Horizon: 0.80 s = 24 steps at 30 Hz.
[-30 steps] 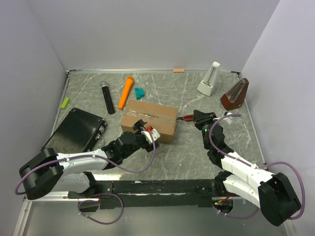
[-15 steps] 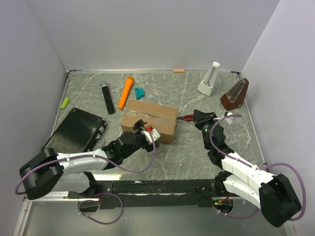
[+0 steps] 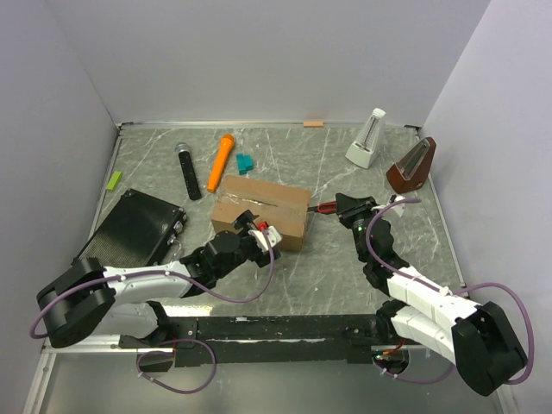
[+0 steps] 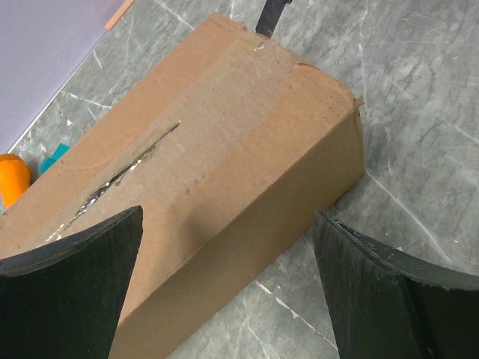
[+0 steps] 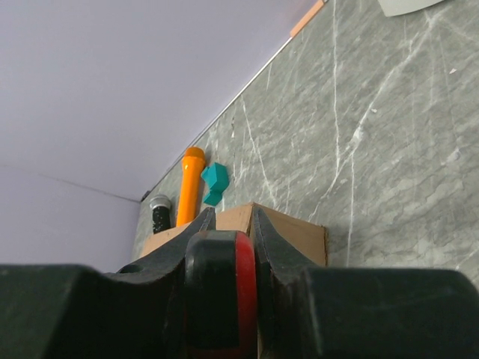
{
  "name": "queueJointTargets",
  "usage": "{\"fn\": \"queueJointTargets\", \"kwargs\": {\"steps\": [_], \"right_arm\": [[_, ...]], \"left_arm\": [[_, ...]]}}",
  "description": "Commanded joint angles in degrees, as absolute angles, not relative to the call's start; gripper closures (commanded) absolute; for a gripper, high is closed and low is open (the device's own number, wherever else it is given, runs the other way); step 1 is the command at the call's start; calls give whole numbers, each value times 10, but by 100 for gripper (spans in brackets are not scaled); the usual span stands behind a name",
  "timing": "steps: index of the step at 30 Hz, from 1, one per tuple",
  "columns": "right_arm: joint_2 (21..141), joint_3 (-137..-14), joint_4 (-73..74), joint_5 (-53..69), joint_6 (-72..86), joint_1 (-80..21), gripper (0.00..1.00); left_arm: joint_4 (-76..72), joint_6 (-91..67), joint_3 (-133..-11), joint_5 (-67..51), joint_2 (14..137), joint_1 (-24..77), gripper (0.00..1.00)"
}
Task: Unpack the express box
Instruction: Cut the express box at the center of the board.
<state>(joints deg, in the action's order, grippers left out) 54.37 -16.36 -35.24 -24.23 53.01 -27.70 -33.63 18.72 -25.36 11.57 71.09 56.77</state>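
The box sat mid-table, a case at its nine o'clock, a metronome at its two o'clock.

High rear overview, two close wrist views, express box in all.

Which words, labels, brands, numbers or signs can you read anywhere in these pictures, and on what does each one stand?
No text can be read in any view.
express box: plain cardboard and a tape strip, no print showing.
red-handled tool: no marking showing.
white metronome and brown metronome: any scale or brand is too small to read.
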Motion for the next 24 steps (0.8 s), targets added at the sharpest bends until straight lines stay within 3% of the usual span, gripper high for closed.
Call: {"fn": "queueJointTargets", "kwargs": {"steps": [1, 24], "right_arm": [[537, -160, -382, -213, 548, -273, 100], [454, -146, -248, -174, 550, -273, 100]], "left_arm": [[-381, 178, -274, 143, 736, 575, 2], [-539, 198, -355, 349, 936, 626, 1]]}}
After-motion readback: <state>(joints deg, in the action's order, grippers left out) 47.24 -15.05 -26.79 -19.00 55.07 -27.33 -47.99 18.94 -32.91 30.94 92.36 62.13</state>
